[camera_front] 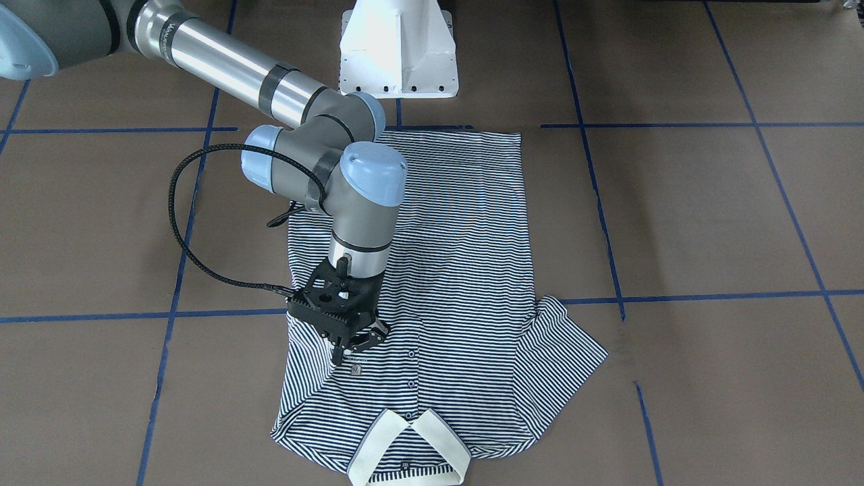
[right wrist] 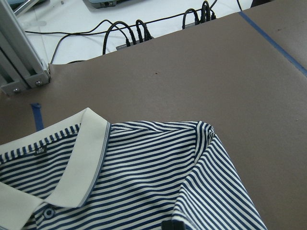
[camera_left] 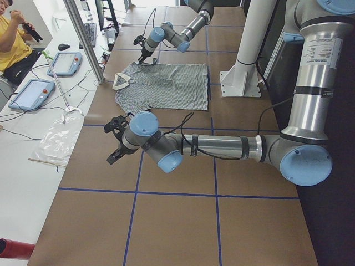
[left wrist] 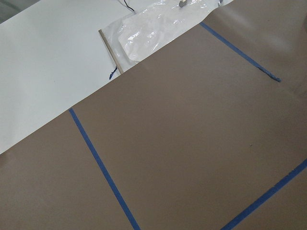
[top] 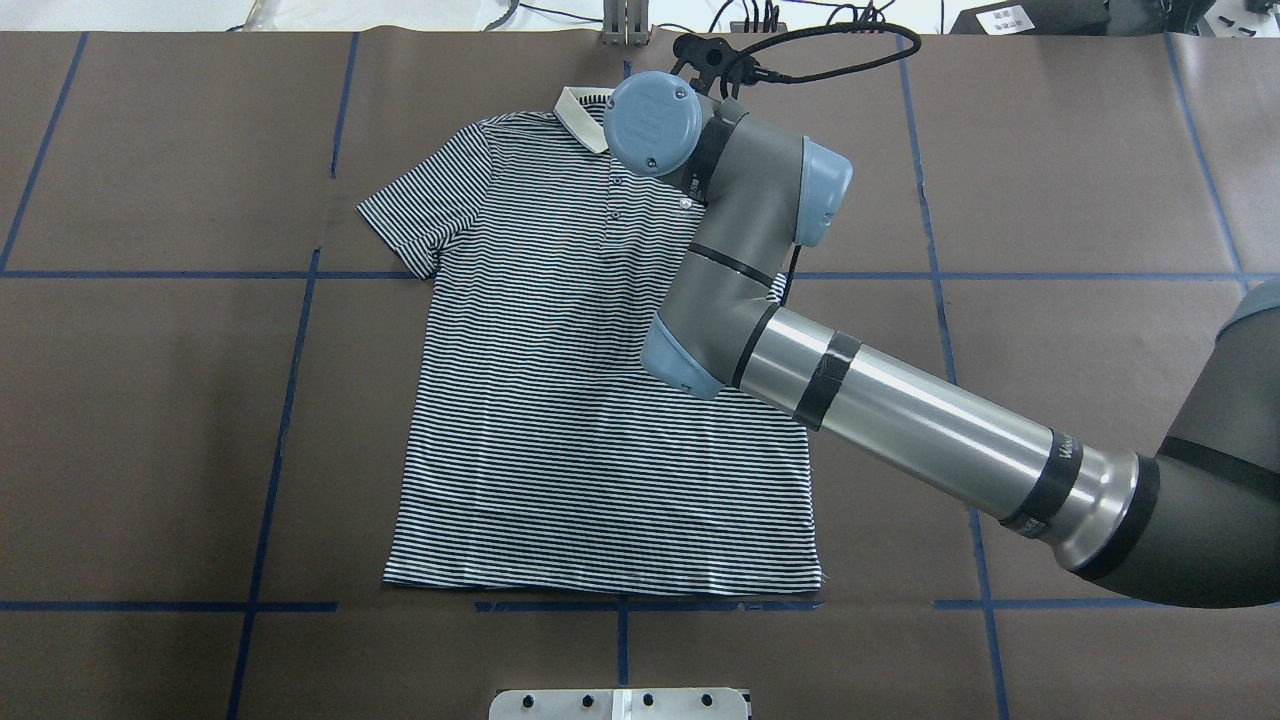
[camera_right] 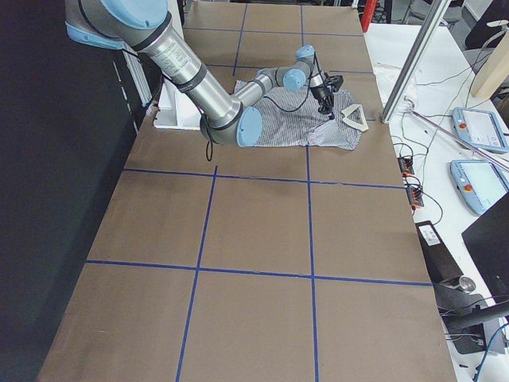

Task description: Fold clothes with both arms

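Note:
The striped polo shirt (top: pixel 560 420) lies flat on the brown table, front up, with its cream collar (camera_front: pixel 408 452) at the far edge from the robot. One sleeve (top: pixel 420 215) is spread out. The other sleeve (right wrist: pixel 216 182) lies folded in over the chest. My right gripper (camera_front: pixel 352 343) hovers just over the chest near the small patch (camera_front: pixel 356 370), fingers shut. My left gripper (camera_left: pixel 112 143) hangs above bare table well away from the shirt (camera_left: pixel 166 86). It shows only in the left side view, and it is open.
The white pedestal base (camera_front: pixel 398 47) stands behind the shirt's hem. Blue tape lines cross the table. A plastic bag (left wrist: pixel 153 28) lies at the table's edge. Tablets (camera_left: pixel 30 91), cables (right wrist: pixel 129 33) and an aluminium post (camera_left: pixel 83 39) line the far side, where a person (camera_left: pixel 14 39) sits.

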You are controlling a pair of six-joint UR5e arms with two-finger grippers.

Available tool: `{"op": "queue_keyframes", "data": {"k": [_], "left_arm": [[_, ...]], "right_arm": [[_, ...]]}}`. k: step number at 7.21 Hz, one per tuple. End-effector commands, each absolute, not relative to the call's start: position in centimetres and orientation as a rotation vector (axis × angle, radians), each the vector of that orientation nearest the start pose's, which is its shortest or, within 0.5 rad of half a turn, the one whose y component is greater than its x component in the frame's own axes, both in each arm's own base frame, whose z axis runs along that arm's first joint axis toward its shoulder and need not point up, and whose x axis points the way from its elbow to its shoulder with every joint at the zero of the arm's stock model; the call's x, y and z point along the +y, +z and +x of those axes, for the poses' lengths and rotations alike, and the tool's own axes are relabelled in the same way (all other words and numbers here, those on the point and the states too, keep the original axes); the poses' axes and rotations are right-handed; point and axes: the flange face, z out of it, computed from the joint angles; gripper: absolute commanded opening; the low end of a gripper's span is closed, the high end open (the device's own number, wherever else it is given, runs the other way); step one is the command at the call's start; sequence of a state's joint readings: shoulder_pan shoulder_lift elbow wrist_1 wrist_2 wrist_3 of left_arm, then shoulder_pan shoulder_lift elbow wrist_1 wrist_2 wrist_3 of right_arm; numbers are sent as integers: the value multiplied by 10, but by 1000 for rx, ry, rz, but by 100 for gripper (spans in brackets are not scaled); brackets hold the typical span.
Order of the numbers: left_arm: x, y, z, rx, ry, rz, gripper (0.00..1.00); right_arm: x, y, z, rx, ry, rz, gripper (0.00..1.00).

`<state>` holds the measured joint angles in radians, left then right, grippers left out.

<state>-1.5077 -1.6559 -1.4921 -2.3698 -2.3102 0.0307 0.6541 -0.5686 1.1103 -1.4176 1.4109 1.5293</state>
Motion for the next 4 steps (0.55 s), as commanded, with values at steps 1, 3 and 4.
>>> {"op": "queue_keyframes", "data": {"k": [1, 3, 4], "left_arm": [[-553, 563, -31, 713, 383, 756, 100], [-554, 560, -31, 709, 388, 775, 100], [-556, 558, -30, 704, 393, 791, 100]], "right_arm": [[-631, 194, -580, -597, 645, 392, 0], [-631, 180, -583, -614, 613, 400, 100], [-629, 165, -582, -636, 571, 384, 100]]}}
